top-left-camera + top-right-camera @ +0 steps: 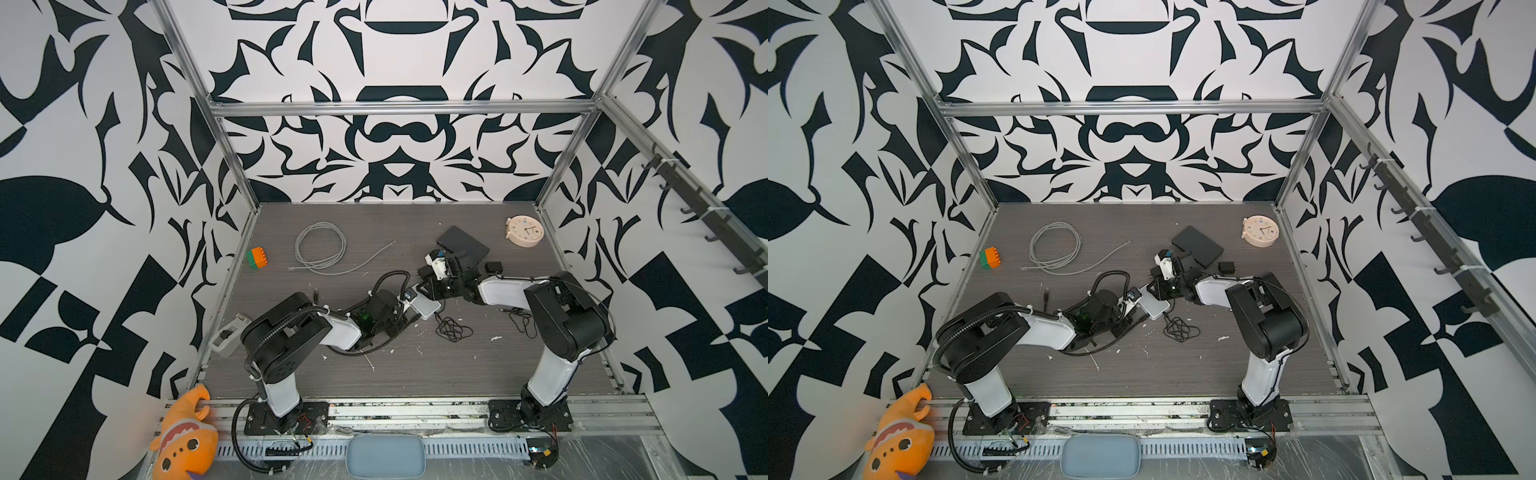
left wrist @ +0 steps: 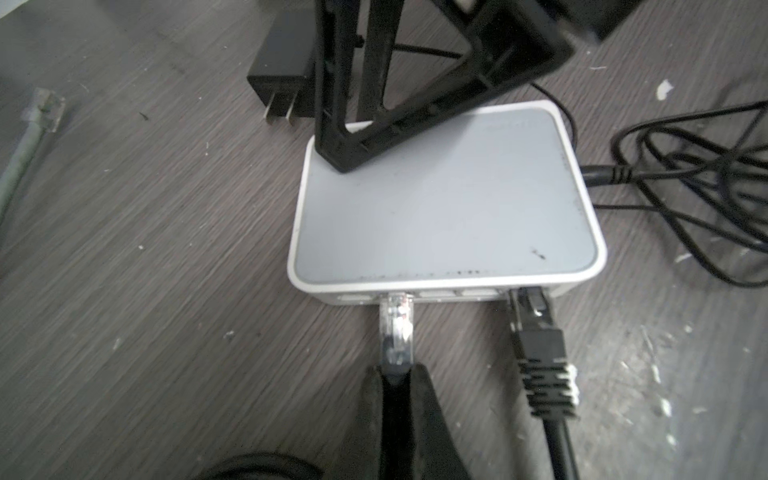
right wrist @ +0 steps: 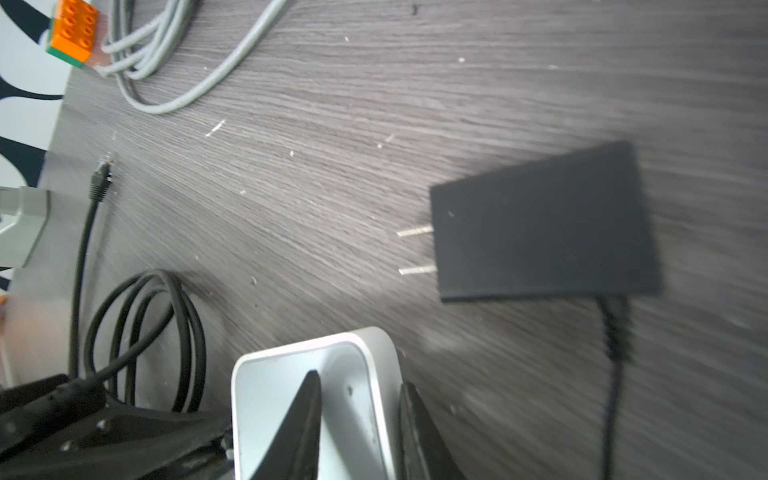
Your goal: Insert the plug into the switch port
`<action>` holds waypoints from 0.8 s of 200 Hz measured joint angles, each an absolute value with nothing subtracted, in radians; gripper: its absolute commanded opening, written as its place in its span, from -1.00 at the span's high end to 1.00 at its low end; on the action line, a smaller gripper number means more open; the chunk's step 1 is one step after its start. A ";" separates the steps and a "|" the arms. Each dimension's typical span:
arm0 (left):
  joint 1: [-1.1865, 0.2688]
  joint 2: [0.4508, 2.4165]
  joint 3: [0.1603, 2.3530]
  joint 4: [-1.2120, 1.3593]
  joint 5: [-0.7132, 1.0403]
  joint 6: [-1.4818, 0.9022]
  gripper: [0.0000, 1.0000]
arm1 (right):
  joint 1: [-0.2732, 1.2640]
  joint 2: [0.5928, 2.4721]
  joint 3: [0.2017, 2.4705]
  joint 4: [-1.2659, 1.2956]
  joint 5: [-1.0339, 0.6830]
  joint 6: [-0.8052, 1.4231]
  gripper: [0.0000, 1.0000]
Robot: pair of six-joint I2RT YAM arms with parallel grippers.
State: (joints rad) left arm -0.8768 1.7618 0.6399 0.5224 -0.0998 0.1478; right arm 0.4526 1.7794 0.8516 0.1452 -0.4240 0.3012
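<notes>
Dark wood-grain table [image 1: 415, 374], centre: the left arm lies low, reaching right, with the left gripper [image 2: 397, 370] clamped on the rear of a clear plug [image 2: 397, 318] whose tip sits in a port of the switch [image 2: 444, 208]. The right gripper [image 3: 359, 386], jaws apart, straddles the switch's far edge, one fingertip [image 2: 340, 160] on top. How deep the plug sits is unclear. Three plugs meet the switch; the other two are black.
</notes>
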 measured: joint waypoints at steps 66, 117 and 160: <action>-0.882 1.768 0.767 0.283 -0.093 0.159 1.00 | 0.453 1.723 0.768 0.200 -0.378 0.286 0.42; -0.879 1.749 0.809 0.145 -0.061 0.228 1.00 | 0.462 1.722 0.757 0.227 -0.402 0.257 0.41; -0.869 1.757 0.867 0.032 -0.034 0.258 1.00 | 0.467 1.723 0.753 0.234 -0.411 0.241 0.42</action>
State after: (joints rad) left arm -0.8688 1.7565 0.8665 0.0322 -0.0338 0.2584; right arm 0.4675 1.7226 0.7532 0.2344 -0.4110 0.2409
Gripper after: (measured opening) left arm 0.113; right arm 0.296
